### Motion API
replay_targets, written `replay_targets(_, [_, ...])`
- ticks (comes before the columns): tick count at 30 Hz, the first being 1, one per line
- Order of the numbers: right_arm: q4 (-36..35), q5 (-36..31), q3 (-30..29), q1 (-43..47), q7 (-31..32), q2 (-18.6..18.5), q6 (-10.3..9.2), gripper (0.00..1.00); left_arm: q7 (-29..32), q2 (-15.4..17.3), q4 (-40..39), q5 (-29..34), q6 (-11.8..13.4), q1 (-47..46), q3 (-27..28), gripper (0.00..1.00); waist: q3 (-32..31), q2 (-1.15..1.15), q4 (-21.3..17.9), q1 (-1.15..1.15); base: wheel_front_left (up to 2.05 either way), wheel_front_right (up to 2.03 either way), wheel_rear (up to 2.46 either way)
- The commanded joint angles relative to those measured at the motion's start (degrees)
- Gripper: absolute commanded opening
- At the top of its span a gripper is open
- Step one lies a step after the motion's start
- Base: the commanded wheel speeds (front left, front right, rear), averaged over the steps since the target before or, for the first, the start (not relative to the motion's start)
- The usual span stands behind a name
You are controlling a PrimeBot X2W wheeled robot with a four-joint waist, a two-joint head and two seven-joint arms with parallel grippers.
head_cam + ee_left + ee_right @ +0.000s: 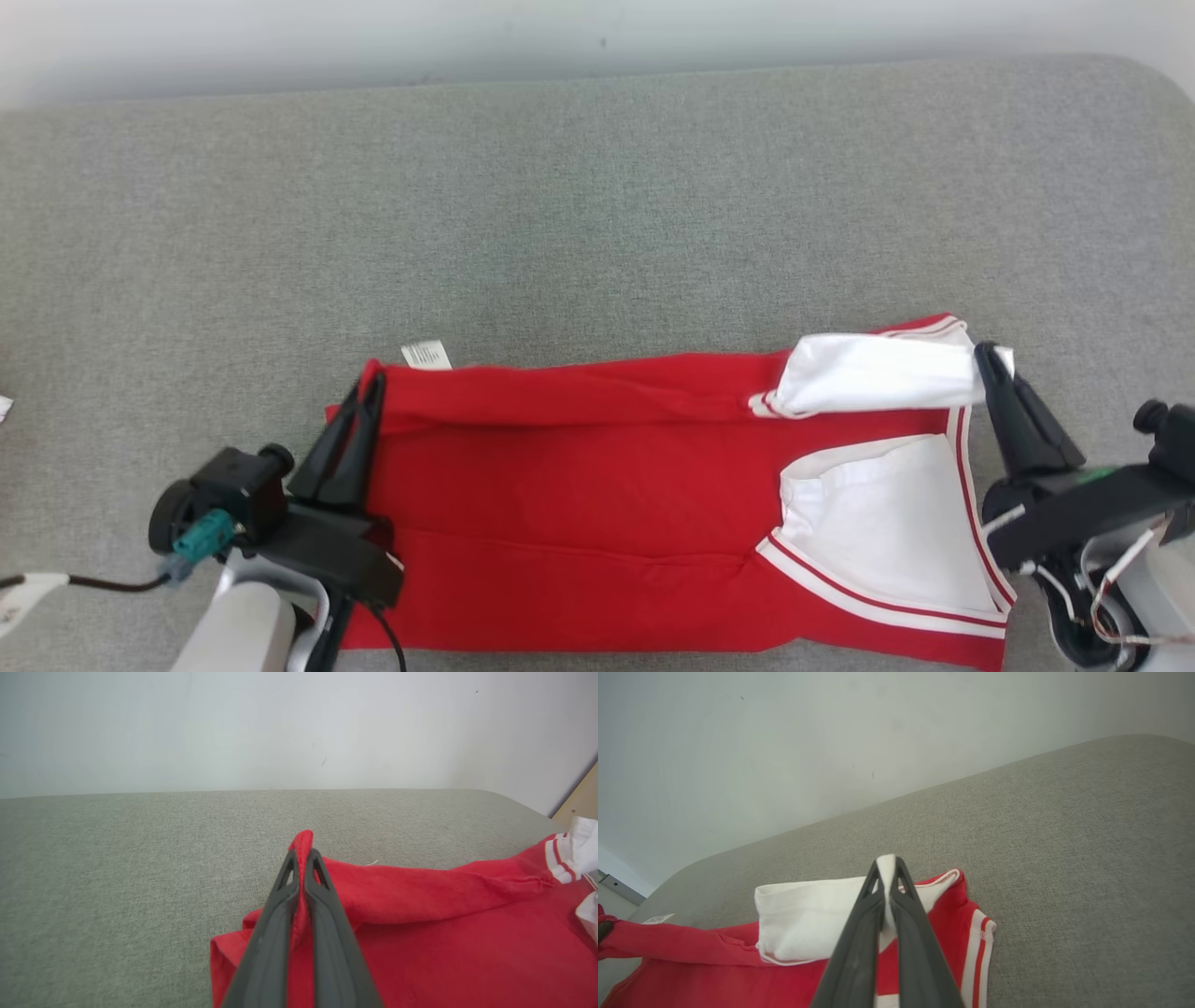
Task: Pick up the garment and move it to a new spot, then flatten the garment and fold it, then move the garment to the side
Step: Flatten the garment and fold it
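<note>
A red garment (579,485) with white sleeves and striped trim lies across the near part of the grey table (597,215). My left gripper (373,381) is shut on the garment's red left edge; the left wrist view has a fold of red cloth (302,842) pinched between the dark fingers (280,905). At the garment's right end my right gripper (988,355) is shut on the white sleeve (878,373), which lies folded over the red body. In the right wrist view the white cloth (803,919) sticks up between the gripper's tips (887,861).
A white care label (427,355) pokes out at the garment's far left edge. Bare grey table stretches beyond the garment to a pale wall (467,37). A scrap of white (4,407) lies at the table's left edge.
</note>
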Motion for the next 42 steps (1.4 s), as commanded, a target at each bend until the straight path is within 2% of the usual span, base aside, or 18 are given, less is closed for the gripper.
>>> replay_targets(1, [-1.39,0.88,-0.11,1.80,0.39,-0.74,-0.07,0.00,-0.07,-0.36,-0.22,0.58,-0.34,1.58,0.28,0.00,-0.33,0.00,0.18,0.01,0.00,0.00,0.00])
replay_targets(8, [-5.32,2.68,0.71,5.77,2.23,-2.18,-0.07,0.00,-0.07,-1.29,0.28,1.17,-0.84,3.51,1.22,0.00,-1.53,0.00,0.04,0.01,0.00,0.00,0.00])
replay_targets(19, [-6.79,4.79,2.06,9.73,4.35,-3.99,-0.07,0.00,-0.07,-2.49,0.73,2.22,-1.31,6.78,3.15,0.00,-3.81,0.00,0.29,0.01,0.00,0.00,0.00])
replay_targets(21, [-7.03,5.18,2.30,10.43,4.62,-4.28,-0.07,0.00,-0.07,-2.74,0.76,2.39,-1.32,7.52,3.73,0.47,-4.15,0.00,0.38,0.01,0.00,0.00,0.00])
replay_targets(22, [-7.07,5.65,2.48,10.90,4.81,-4.37,-0.07,0.00,-0.07,-2.84,0.58,2.55,-1.20,7.65,4.10,0.67,-4.31,0.00,0.49,0.01,0.00,0.00,0.00])
replay_targets(23, [-7.12,6.06,2.58,11.32,4.97,-4.30,-0.07,0.00,-0.07,-3.05,0.07,2.58,-0.98,7.70,4.58,1.00,-4.45,0.00,0.57,0.01,0.00,0.00,0.00])
replay_targets(30, [-6.08,6.20,3.89,13.52,5.64,-4.53,-0.06,0.00,-0.07,-4.24,-3.63,4.14,-0.70,11.64,7.53,1.00,-5.75,0.00,1.00,0.01,0.00,0.00,0.00])
replay_targets(39, [-2.15,1.72,4.54,14.77,7.24,-4.61,-0.07,0.00,-0.07,-6.23,-9.63,5.91,-0.81,17.68,11.78,1.00,-6.88,0.00,1.58,0.01,0.00,0.00,0.00])
replay_targets(40, [-1.62,1.07,4.22,14.73,7.13,-4.32,-0.07,0.07,-0.07,-6.36,-9.99,5.94,-0.79,18.12,12.15,1.00,-7.01,0.00,1.57,0.01,0.00,0.00,0.00])
replay_targets(41, [-1.25,0.63,4.01,14.76,7.00,-3.89,-0.07,0.85,-0.07,-6.50,-10.49,6.02,-0.83,18.49,12.44,1.00,-7.14,0.00,1.60,0.01,0.00,0.00,0.00])
replay_targets(42, [-1.00,0.72,3.72,14.89,6.92,-3.37,-0.06,1.00,-0.07,-6.63,-10.87,6.07,-0.95,18.89,12.69,1.00,-7.27,0.00,1.64,0.01,0.00,0.00,0.00])
